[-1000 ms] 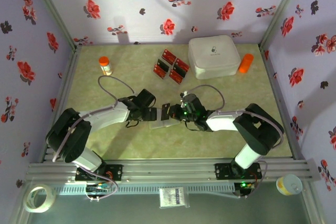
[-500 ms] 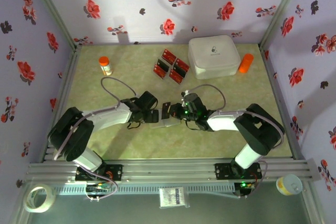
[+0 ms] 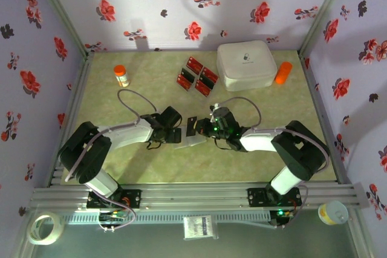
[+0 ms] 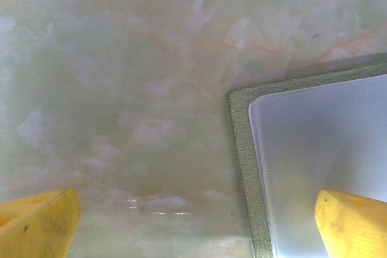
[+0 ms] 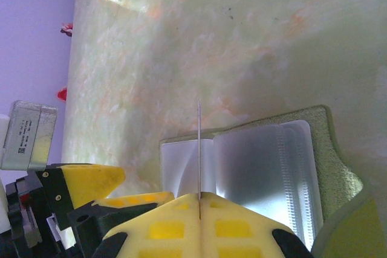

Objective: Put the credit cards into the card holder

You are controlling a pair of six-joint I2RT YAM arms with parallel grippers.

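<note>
My right gripper (image 5: 199,200) pinches a credit card (image 5: 199,143) edge-on over the open card holder (image 5: 266,164).
The pads are clamped together on the thin card, which points toward twelve o'clock in my wrist view, above the holder's clear grey sleeves. My left gripper (image 4: 195,225) stands spread wide, one pad over the holder's inside; I cannot tell whether it touches. Seen from above, the holder lies mid-table and the other credit cards (image 3: 196,75) lie at twelve o'clock, well apart. My worry is that the unpinned holder slides if the card's edge catches a sleeve lip, or the card twists in my pinch.
</note>
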